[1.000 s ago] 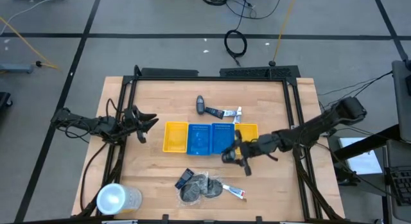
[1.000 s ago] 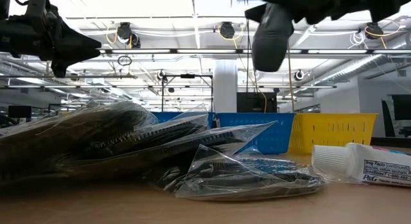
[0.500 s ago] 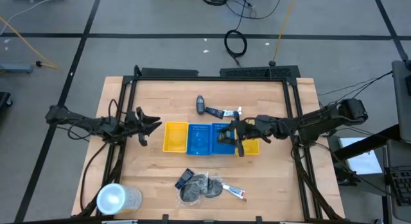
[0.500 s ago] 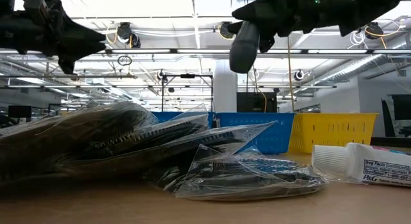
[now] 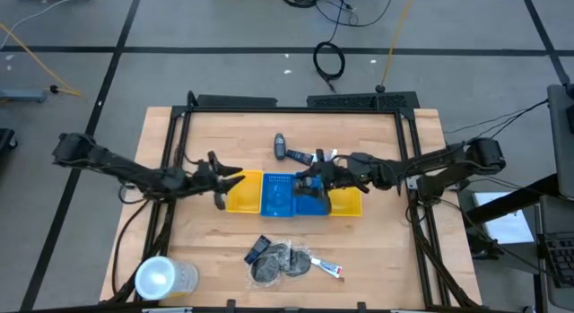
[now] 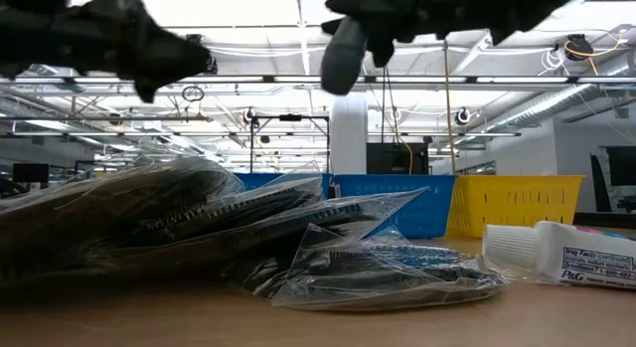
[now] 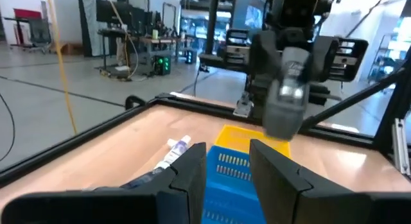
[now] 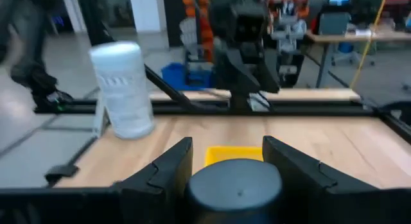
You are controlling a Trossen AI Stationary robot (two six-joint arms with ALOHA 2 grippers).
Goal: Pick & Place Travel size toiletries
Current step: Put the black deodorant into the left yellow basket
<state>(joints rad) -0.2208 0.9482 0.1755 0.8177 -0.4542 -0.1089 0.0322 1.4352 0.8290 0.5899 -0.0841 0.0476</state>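
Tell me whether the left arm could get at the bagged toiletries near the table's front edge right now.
Probably yes: the left gripper hangs empty by the yellow tray, and bare table lies between it and the bagged toiletries.

Pale wood counter [image 5: 215, 134] is showing a matt grain; the slotted trays [image 5: 296, 192] are looking like glossy plastic; crinkly clear film, probably plastic, is wrapping the mesh puffs [image 6: 179, 223].

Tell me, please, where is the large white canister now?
In the high view the white canister stands at the table's near-left corner, left of the bagged mesh puffs, well away from both arms.
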